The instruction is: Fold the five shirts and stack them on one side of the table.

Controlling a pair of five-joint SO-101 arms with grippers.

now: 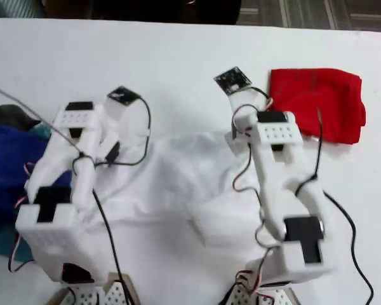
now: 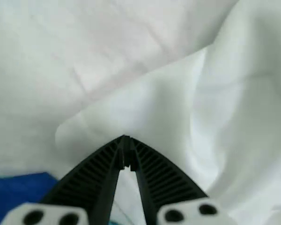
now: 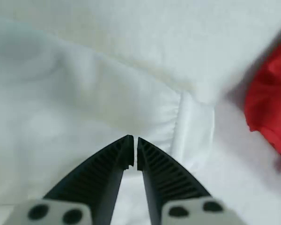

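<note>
Left gripper (image 2: 125, 143): black ribbed fingers are seen drawn together, tips meeting; whether cloth is pinched between them cannot be told. It is held low over the white cotton shirt (image 2: 178, 93), with a rounded fold of that shirt lying just beyond the tips.
Right gripper (image 3: 132, 143): black ribbed fingers are brought nearly together, only a thin slit being left at the tips. A hemmed edge of the white shirt (image 3: 192, 122) is found just beside and beyond the tips.
White shirt (image 1: 178, 178): it is spread, rumpled, across the middle of the white table surface (image 1: 146, 51) toward the near edge, between and under both arms.
Red shirt (image 1: 317, 101): a folded red cloth shirt is placed in the far half of the surface, near the right edge, just beyond the right arm and apart from the white shirt.
Pile at the left edge: a crumpled blue garment (image 1: 6, 165), a dark grey garment (image 1: 9, 114) and a teal garment (image 1: 3, 238) are heaped together beside the left arm.
</note>
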